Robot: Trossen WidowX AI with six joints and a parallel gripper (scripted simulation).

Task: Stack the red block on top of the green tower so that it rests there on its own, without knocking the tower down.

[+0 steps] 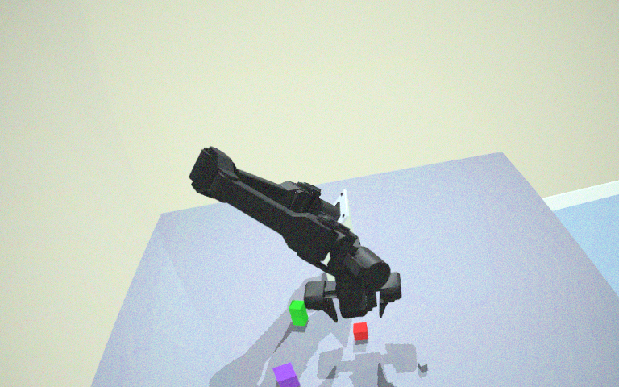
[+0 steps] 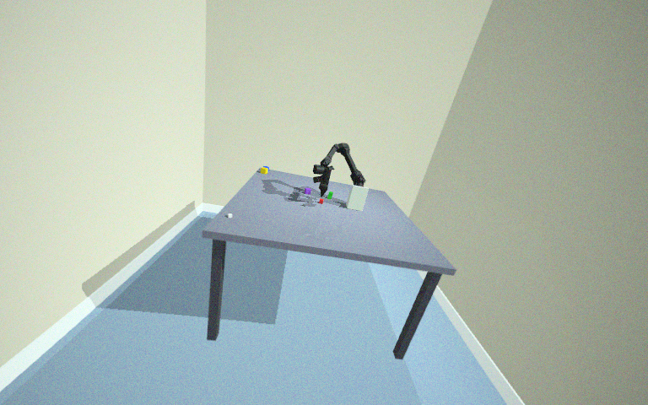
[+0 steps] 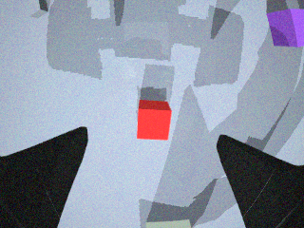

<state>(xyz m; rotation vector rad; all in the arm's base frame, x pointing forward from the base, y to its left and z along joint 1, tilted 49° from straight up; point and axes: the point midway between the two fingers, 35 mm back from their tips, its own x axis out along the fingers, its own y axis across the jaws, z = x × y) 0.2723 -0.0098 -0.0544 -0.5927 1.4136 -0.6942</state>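
The red block (image 1: 359,330) sits on the table (image 1: 471,249), low and just right of centre in your top view. In your wrist view it lies at the middle of the frame, between the two dark fingers at the lower corners, with bare table showing on both sides of it.

The green tower (image 1: 298,312) stands upright to the left of the block in the top view, near it but not touching. A purple block (image 1: 285,373) lies at the bottom edge of that view, below and left of both.

None of the task is done yet as far as the frames show. The block is not grasped or lifted. You still have to lower onto it, close, carry it over the tower and release it there.

Your gripper (image 1: 357,311) hangs above the block with its jaws wide apart and nothing between them. The fingertips point down at the table and stop short of the block, with a gap visible below them in the top view. The arm (image 1: 274,210) reaches from the upper left of that view down toward the centre, forearm sloping downward and the wrist bent so the gripper faces the table. The left finger hangs close to the tower, so judge that clearance as you descend.
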